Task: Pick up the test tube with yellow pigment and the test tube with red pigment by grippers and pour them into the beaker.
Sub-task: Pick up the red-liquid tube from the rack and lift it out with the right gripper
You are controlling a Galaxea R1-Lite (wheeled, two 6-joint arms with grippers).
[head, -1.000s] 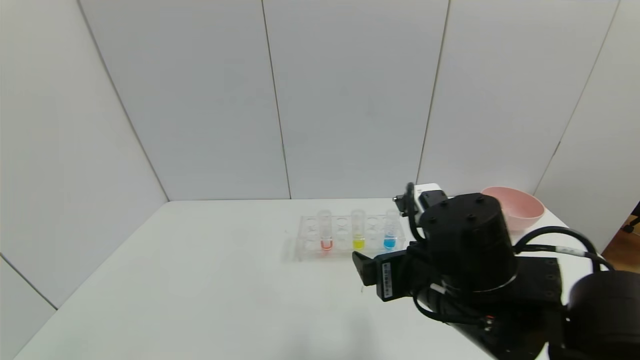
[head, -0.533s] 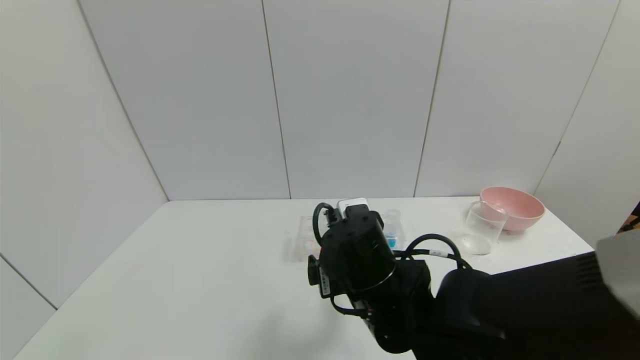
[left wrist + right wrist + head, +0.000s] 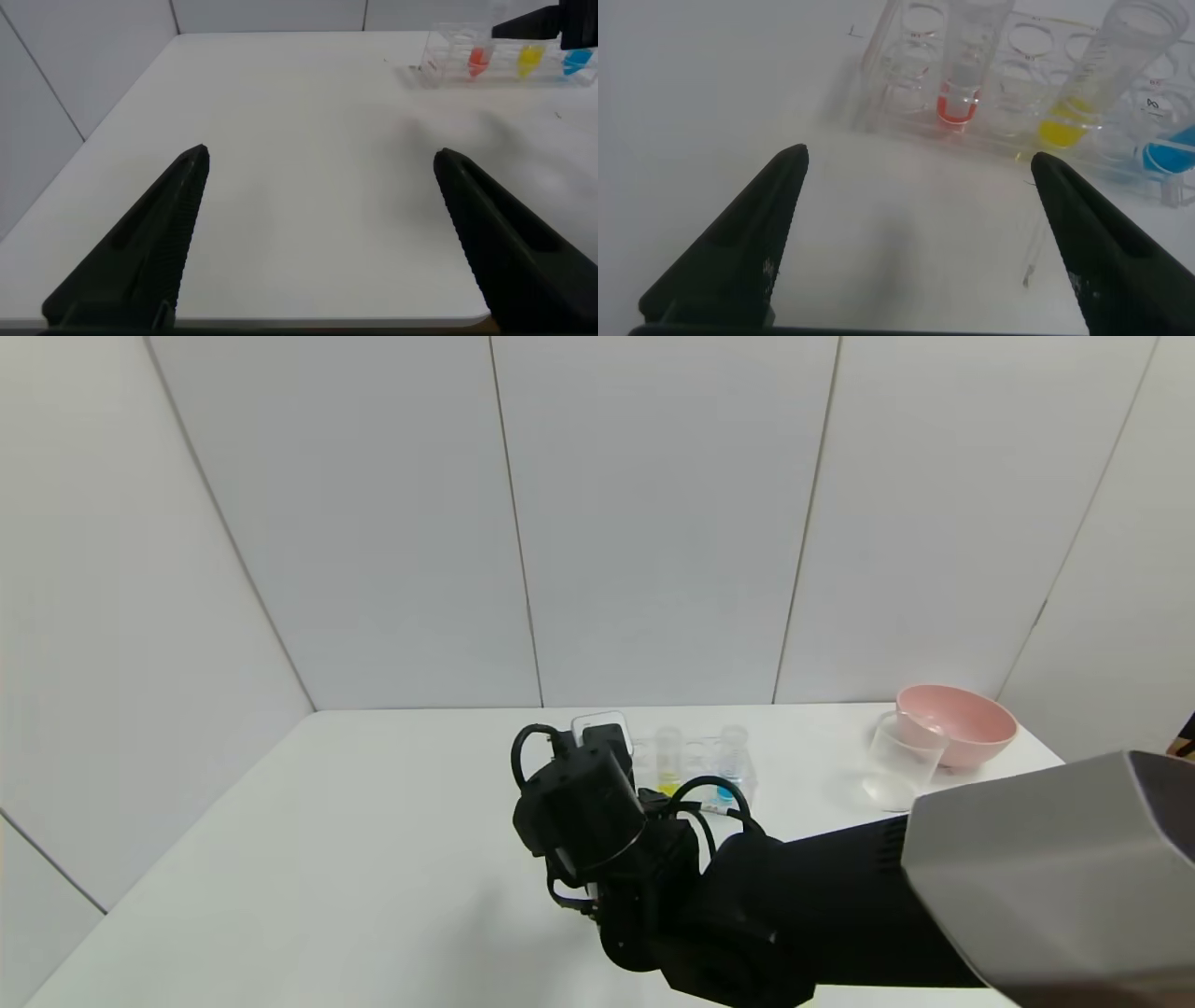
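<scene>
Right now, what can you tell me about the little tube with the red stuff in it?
The slim clear glass-like test tube with red pigment stands upright in a hole of the clear plastic tube rack, at its left end from the robot's side. It is round-bottomed, and a small pool of red-orange liquid sits at the bottom; the rest looks empty. Nothing grips it. The right hand hovers in front of it with fingers spread wide, not touching. In the head view the right arm hides it.

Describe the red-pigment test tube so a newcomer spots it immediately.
On the white table stands a clear tube rack. The test tube with red pigment stands upright in it, left of the yellow tube and blue tube; only it holds red-orange liquid.
</scene>
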